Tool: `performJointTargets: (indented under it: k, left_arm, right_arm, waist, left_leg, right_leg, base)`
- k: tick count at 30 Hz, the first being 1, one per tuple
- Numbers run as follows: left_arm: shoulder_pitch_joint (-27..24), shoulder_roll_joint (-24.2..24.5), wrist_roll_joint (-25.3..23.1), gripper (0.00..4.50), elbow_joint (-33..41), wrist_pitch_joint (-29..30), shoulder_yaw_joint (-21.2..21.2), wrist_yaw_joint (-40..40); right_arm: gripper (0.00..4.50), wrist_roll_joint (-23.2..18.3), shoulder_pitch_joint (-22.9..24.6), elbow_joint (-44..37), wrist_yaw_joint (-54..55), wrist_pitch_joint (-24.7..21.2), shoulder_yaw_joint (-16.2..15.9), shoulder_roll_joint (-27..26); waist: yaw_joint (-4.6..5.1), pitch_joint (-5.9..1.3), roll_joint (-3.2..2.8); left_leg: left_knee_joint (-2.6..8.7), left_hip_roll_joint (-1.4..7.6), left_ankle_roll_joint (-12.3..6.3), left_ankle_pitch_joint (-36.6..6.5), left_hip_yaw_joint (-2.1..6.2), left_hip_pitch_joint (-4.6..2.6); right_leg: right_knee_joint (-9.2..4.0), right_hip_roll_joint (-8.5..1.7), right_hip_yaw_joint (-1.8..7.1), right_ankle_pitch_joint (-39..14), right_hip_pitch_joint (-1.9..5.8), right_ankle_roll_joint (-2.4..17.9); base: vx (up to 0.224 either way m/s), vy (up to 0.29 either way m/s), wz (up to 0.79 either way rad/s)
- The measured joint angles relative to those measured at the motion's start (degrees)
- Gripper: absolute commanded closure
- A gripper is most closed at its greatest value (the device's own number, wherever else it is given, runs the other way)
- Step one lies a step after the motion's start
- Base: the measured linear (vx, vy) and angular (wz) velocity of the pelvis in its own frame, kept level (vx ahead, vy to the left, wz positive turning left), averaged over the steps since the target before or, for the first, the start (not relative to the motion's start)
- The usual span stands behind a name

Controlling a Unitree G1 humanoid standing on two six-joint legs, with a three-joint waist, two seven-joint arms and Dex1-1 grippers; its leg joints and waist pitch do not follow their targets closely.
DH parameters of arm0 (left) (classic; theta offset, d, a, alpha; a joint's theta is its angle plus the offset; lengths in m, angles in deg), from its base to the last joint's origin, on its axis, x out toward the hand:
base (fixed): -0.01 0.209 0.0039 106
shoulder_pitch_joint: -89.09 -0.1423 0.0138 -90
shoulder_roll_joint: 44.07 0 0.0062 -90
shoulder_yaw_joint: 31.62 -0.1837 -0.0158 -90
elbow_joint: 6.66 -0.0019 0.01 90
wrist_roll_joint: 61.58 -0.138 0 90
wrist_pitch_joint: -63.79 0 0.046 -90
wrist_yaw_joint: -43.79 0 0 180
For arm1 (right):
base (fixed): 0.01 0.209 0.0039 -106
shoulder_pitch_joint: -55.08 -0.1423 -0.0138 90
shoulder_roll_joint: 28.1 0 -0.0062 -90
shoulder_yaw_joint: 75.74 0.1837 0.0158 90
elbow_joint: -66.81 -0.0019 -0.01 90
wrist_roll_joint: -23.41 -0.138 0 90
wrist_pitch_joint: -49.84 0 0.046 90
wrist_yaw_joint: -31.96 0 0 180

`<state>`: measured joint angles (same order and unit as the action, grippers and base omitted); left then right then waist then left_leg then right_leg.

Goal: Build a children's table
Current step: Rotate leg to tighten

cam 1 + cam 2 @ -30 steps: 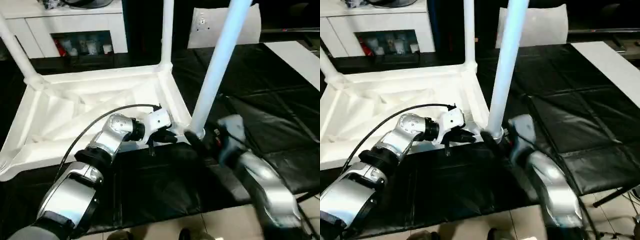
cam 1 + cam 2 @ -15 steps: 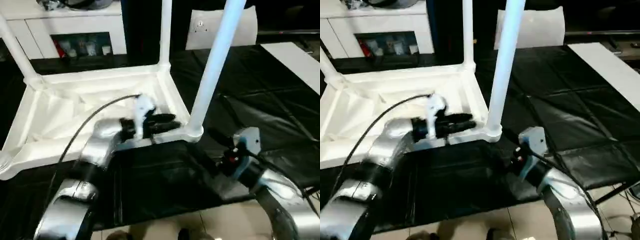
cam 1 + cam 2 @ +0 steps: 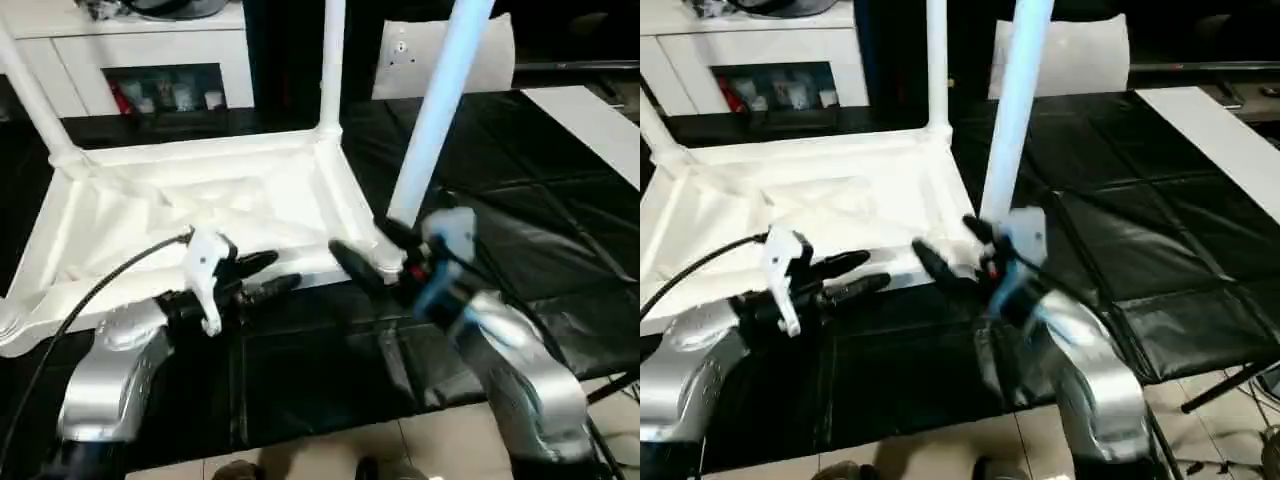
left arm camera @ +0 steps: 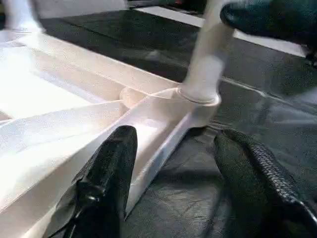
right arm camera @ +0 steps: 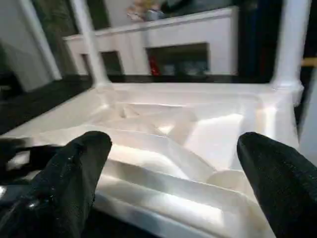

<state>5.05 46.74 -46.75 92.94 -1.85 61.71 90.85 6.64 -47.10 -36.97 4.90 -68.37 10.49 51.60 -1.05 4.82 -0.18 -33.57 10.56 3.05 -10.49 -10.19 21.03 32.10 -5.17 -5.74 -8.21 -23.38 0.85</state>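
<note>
White tabletop point(image 3: 190, 215) lies upside down on black mat point(image 3: 520, 200), ribbed underside up, four legs standing in its corner sockets: far-left leg point(image 3: 30, 95), far-right leg point(image 3: 332, 60), near-left leg, and near-right leg point(image 3: 435, 110), seated in the corner closest to the robot's R side. Fourth, near-left socket point(image 3: 8, 325) holds a leg at the tabletop's near-left corner.

R gripper point(image 3: 365, 250) is spread wide at the near-right corner, one finger point(image 3: 350, 268) just in front of the tabletop's near rim, the other by the base of the near-right leg; it grips nothing, and contact w/ the socket can't be judged. R wrist view shows both pads point(image 5: 74, 173) far apart w/ the tabletop between them.

L gripper point(image 3: 262, 275) hangs released beside the near rim, left of that corner, fingers point(image 4: 109, 168) parted, one over the rim, nothing held.

Behind the tabletop: white cabinet point(image 3: 150, 45) and a flat white sheet point(image 3: 410, 55).
</note>
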Motion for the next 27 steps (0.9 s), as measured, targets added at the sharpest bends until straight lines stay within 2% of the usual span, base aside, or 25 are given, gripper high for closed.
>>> performJointTargets:
  k: [2, 4, 8, 9, 12, 13, 16, 18, 23, 25, 27]
  left_arm:
    - [-3.07, -0.4, 0.15, 1.32, 3.03, 1.24, 0.2, -1.53]
    - [-6.35, -0.47, 0.23, 1.04, 5.81, 2.41, 0.05, -2.46]
    - [-10.64, 1.23, 0.02, 0.88, 8.32, 2.9, 0.26, -3.52]
    - [-12.1, 1.62, -0.1, 0.69, 8.52, 3.04, 0.36, -4.11]
    - [-13.47, 2.5, -0.9, 0.48, 8.97, 3.36, 0.45, -4.96]
    - [-13.68, 2.65, -1.07, 0.28, 9.49, 3.52, 0.49, -5.36]
    - [-14.96, 2.8, -1.18, 0.15, 10.59, 3.5, 0.61, -6.2]
    - [-16.87, 3.0, -1.03, 0.07, 10.66, 1.13, 0.69, -5.98]
    - [-20.23, 4.68, -0.4, 0.07, 8.63, -5.39, 2.77, -3.78]
    - [-20.17, 4.72, -0.26, 0.07, 5.81, -8.56, 3.37, -3.39]
    - [-17.5, 4.71, 0.03, 0.07, -0.32, -12.82, 3.9, -2.68]
  right_arm:
    - [0.0, 0.93, -2.8, 3.01, 0.78, 0.13, -0.1, 0.19]
    - [0.0, 1.4, -5.43, 5.92, 2.17, 0.27, 0.57, 0.24]
    - [0.0, 1.76, -9.23, 11.22, 4.71, 1.82, 2.74, 1.27]
    - [0.0, 2.38, -10.59, 13.64, 5.79, 2.78, 4.15, 2.27]
    - [0.0, 3.63, -12.39, 17.43, 7.28, 4.97, 6.16, 4.41]
    - [0.0, 3.99, -13.4, 19.25, 7.84, 5.67, 6.52, 5.14]
    - [0.0, 4.77, -15.57, 23.59, 9.82, 7.28, 9.0, 7.38]
    - [0.0, 5.1, -15.99, 25.05, 9.61, 7.97, 10.08, 8.92]
    - [0.0, 4.48, -14.03, 23.01, 5.58, 8.24, 9.91, 9.59]
    - [0.0, 3.79, -11.58, 20.68, 3.5, 8.22, 8.39, 9.99]
    - [0.0, 3.36, -8.03, 17.95, 1.28, 7.36, 5.41, 10.14]
  waist:
    - [0.77, 0.01, 0.01]
    - [1.02, 0.06, 0.08]
    - [0.76, 0.1, 0.11]
    - [0.51, 0.11, 0.13]
    - [0.12, 0.11, 0.14]
    - [0.14, 0.11, 0.14]
    - [-0.09, 0.11, 0.14]
    - [-0.08, 0.1, 0.16]
    - [0.74, 0.08, 0.17]
    - [0.85, 0.08, 0.16]
    - [0.85, 0.06, 0.13]
  left_leg:
    - [0.01, -0.07, 0.0, 0.0, 0.0, 0.02]
    - [0.02, -0.08, 0.0, 0.0, 0.0, 0.04]
    - [0.07, -0.08, 0.0, 0.0, 0.03, 0.08]
    - [0.07, -0.13, 0.0, 0.0, 0.04, 0.13]
    - [0.04, -0.21, -0.01, 0.0, 0.04, 0.16]
    - [0.04, -0.24, -0.01, 0.0, 0.04, 0.17]
    - [0.06, -0.33, -0.03, -0.01, 0.04, 0.17]
    - [0.13, -0.32, -0.03, -0.01, 0.04, 0.14]
    - [0.55, -0.23, -0.02, -0.01, 0.04, 0.01]
    - [0.64, -0.15, -0.02, -0.01, 0.05, -0.06]
    - [0.75, -0.11, -0.02, -0.01, 0.14, -0.11]
  right_leg:
    - [-0.01, 0.0, 0.1, -0.01, -0.01, -0.01]
    - [-0.01, 0.0, 0.12, -0.01, -0.04, -0.01]
    - [0.0, 0.03, 0.13, -0.01, -0.06, -0.01]
    - [0.0, 0.04, 0.22, -0.01, -0.04, -0.02]
    - [0.0, 0.02, 0.35, -0.03, 0.01, -0.06]
    - [0.0, 0.0, 0.36, -0.03, 0.01, -0.06]
    - [0.02, -0.01, 0.49, -0.03, 0.01, -0.06]
    - [0.03, 0.0, 0.48, -0.03, 0.01, -0.06]
    - [0.04, 0.14, 0.46, -0.07, -0.02, -0.13]
    - [0.04, 0.24, 0.46, -0.08, -0.02, -0.13]
    - [0.04, 0.37, 0.45, -0.08, 0.05, -0.14]
  base:
    - [0.0, 0.0, 0.0]
    - [0.0, 0.0, 0.0]
    - [0.0, 0.0, 0.0]
    - [0.0, 0.0, 0.0]
    - [0.0, 0.0, 0.0]
    - [0.0, 0.0, 0.0]
    - [0.0, 0.0, 0.0]
    - [0.0, 0.0, 0.0]
    - [0.0, 0.0, 0.0]
    - [0.0, 0.0, 0.0]
    - [0.0, 0.0, 0.0]
